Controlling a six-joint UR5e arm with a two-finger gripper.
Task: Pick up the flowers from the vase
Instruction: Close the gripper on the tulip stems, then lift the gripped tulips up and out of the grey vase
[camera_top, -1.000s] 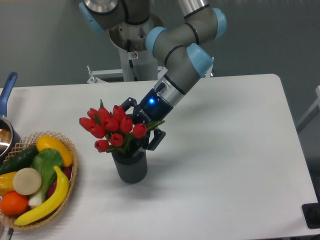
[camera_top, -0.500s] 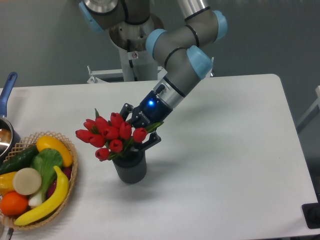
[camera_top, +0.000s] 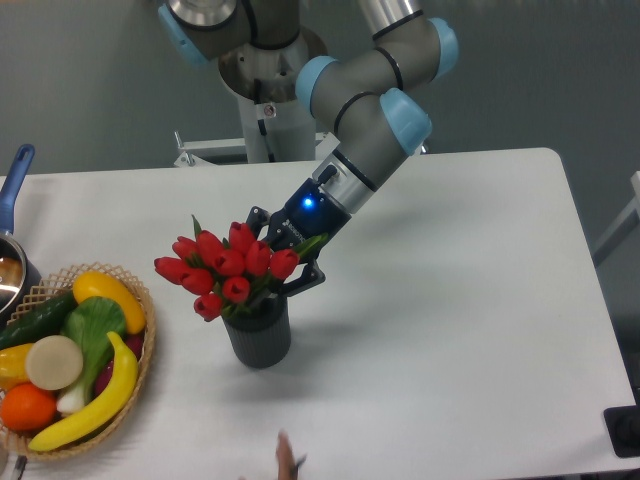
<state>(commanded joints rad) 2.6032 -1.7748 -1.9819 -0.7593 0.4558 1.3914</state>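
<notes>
Our pincer (camera_top: 282, 262) reaches in low from behind the flowers (camera_top: 225, 268). Its dark fingers (camera_top: 304, 280) show on both sides of the green stems, just above the mouth of the vase (camera_top: 258, 334). We think it is squeezed onto the stems, but the red blooms hide the spot, so we cannot tell for sure.

The flowers sit in the vase, right under and in front of our pincer, and they lean away from it, toward the basket (camera_top: 140, 385) of fruit far off on that side.

What could go wrong? If we pull sideways, the stems may catch the rim and the vase may tip over on the desk (camera_top: 450, 300). If our hold is too loose, the bunch may slip back down. If we squeeze too hard, the stems may bend. A fingertip (camera_top: 285, 458) pokes in at the near edge of the desk, well away from our pincer, and it could get in the way.
</notes>
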